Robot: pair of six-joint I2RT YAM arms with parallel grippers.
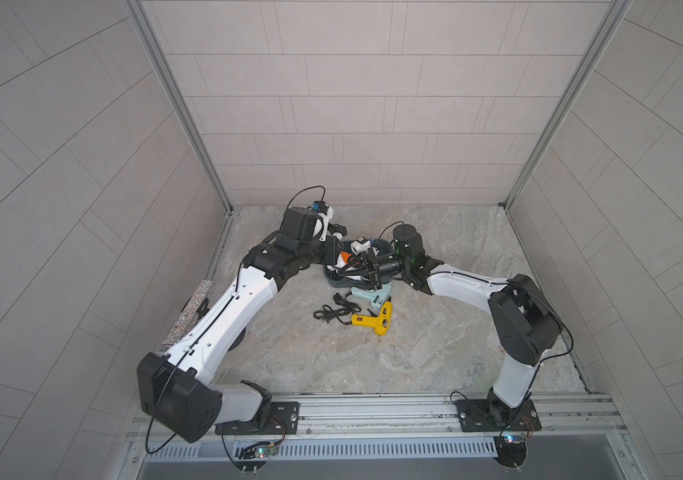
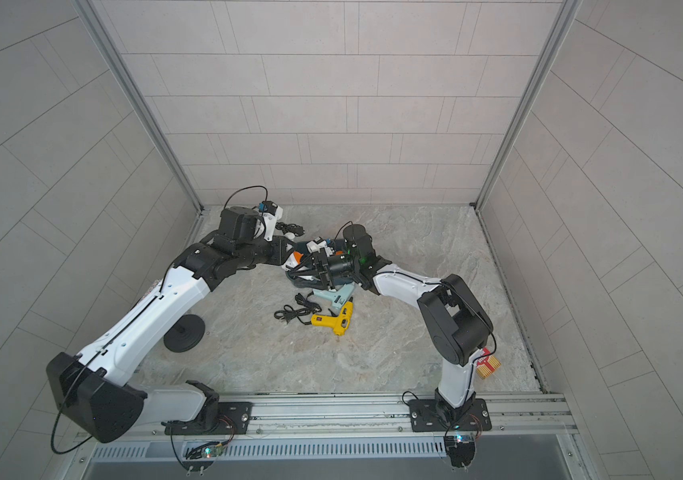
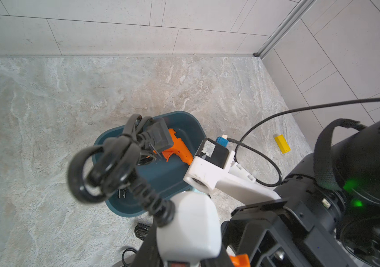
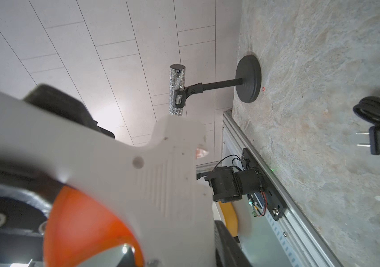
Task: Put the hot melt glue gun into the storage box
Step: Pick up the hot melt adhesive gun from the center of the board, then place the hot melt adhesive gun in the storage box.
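1. White glue gun [image 3: 189, 222], orange trigger: clamped in the left gripper [image 1: 334, 254], jaws closed tight on the body. In the left wrist view the butt of the handle sticks out past the fingers.
2. Right gripper [image 1: 348, 268] meets the same gun from the opposite side, with its fingers on either side of the nozzle end in both top views. The gun fills the right wrist view, blurred. Cannot tell whether the fingers touch it or how far apart the jaws stand.
3. Cord bundle [image 3: 112, 159]: black, tied in a coil, comes off the gun's handle, plug at its end.
4. The gun is raised over the storage box [image 3: 191, 129], toward the left arm's end of it. Cannot tell whether it touches the box.
5. The storage box is a teal tub on the table between the two grippers. Contents: one orange glue gun [image 3: 177, 149] lying flat on the tub's bottom, with a dark cord beside it, partly hidden.
6. On the table just beside the box, on the robot's side: pale blue glue gun [image 1: 371, 296], yellow glue gun [image 1: 377, 322] just beside that, and loose black cords [image 1: 333, 309].
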